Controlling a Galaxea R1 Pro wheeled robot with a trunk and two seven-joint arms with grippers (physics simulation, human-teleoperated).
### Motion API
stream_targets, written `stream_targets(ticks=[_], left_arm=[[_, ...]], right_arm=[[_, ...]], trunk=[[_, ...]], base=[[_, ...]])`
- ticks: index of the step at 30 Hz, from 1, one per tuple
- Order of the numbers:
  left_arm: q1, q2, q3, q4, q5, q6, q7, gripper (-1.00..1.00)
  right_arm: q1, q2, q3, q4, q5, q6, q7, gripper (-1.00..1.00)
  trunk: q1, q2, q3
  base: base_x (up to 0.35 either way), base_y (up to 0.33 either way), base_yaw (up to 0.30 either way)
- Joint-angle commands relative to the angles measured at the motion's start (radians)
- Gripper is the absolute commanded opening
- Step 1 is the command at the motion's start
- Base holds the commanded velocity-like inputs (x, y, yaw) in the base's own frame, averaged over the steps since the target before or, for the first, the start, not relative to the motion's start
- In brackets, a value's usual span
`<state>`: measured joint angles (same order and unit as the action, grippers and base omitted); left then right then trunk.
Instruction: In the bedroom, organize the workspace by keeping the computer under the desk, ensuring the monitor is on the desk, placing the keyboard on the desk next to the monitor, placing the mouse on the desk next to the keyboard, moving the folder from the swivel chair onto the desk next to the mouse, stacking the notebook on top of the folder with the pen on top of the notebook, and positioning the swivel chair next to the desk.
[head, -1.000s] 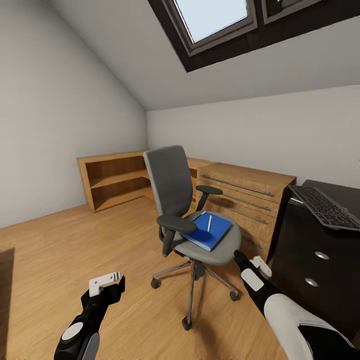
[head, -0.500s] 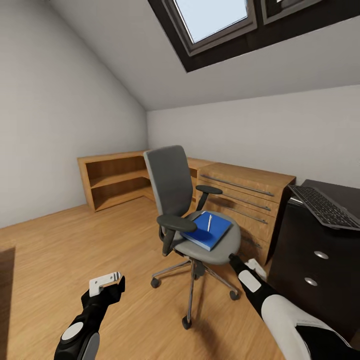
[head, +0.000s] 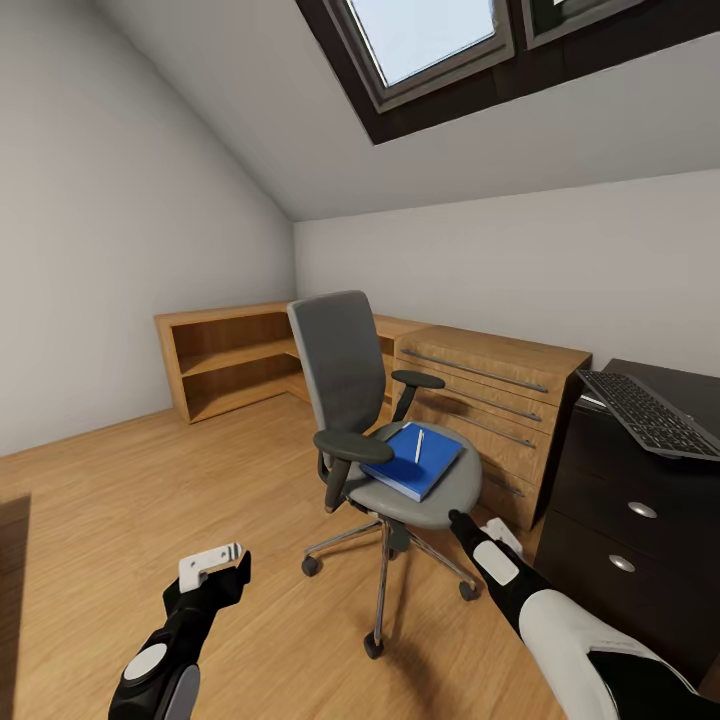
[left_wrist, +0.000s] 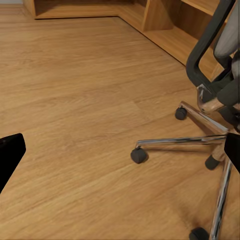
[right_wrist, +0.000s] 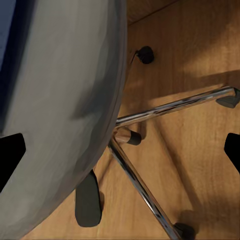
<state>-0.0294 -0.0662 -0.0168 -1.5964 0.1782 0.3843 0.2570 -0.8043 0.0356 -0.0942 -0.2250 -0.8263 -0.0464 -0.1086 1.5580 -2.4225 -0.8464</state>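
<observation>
The swivel chair (head: 385, 420) stands in the middle of the attic bedroom on the light wood floor (head: 150, 500), in front of a light-wood drawer chest (head: 490, 400) and a low light-wood shelf unit (head: 225, 360). On its grey seat lies the bright-blue folder (head: 415, 460), with the thin white pen (head: 419, 446) resting on top of it. To the right stands the black desk (head: 640, 500), its pedestal showing round silver knobs, and the keyboard (head: 650, 412) lies on its top, overhanging the near edge. The right gripper (head: 470, 530) reaches just beside the front rim of the chair seat, its fingers (right_wrist: 11, 155) spread wide apart and holding nothing; the right wrist view looks past the seat edge onto the chrome base. The left gripper (head: 215, 570) hangs low over the floor, well apart from the chair, fingers (left_wrist: 10, 152) likewise wide open and empty.
</observation>
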Motion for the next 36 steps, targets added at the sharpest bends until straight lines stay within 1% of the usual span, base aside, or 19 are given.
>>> stream_targets(ticks=[1, 5, 12, 23, 28, 36], left_arm=[[0.000, 0.000, -0.003, -0.001, 0.011, 0.003, 0.009, 1.00], [0.000, 0.000, -0.007, -0.001, 0.011, 0.004, 0.009, 1.00], [0.000, 0.000, -0.008, -0.001, 0.011, 0.004, 0.010, 1.00], [0.000, -0.001, -0.011, -0.001, 0.011, 0.004, 0.012, 1.00], [0.000, -0.001, -0.020, -0.001, 0.011, 0.004, 0.012, 1.00], [0.000, 0.000, -0.023, -0.001, 0.011, 0.004, 0.012, 1.00]], right_arm=[[0.000, 0.001, -0.007, -0.001, -0.002, -0.002, 0.000, 1.00], [0.000, 0.001, -0.007, 0.000, -0.002, -0.001, 0.004, 1.00], [0.000, 0.005, -0.006, 0.001, -0.002, -0.001, 0.006, 1.00], [0.001, 0.019, -0.006, 0.001, -0.002, -0.001, 0.006, 1.00], [0.001, 0.021, -0.006, 0.001, -0.002, -0.001, 0.006, 1.00], [0.001, 0.021, -0.005, 0.001, -0.002, -0.001, 0.006, 1.00]], trunk=[[0.000, 0.000, -0.001], [0.015, -0.028, -0.014], [0.015, -0.028, -0.014], [0.015, -0.028, -0.014], [0.015, -0.028, -0.014], [0.015, -0.028, -0.014]], base=[[0.000, 0.000, 0.000], [0.000, 0.000, 0.000], [0.000, 0.000, 0.000], [0.000, 0.000, 0.000], [0.000, 0.000, 0.000], [0.046, 0.000, 0.000]])
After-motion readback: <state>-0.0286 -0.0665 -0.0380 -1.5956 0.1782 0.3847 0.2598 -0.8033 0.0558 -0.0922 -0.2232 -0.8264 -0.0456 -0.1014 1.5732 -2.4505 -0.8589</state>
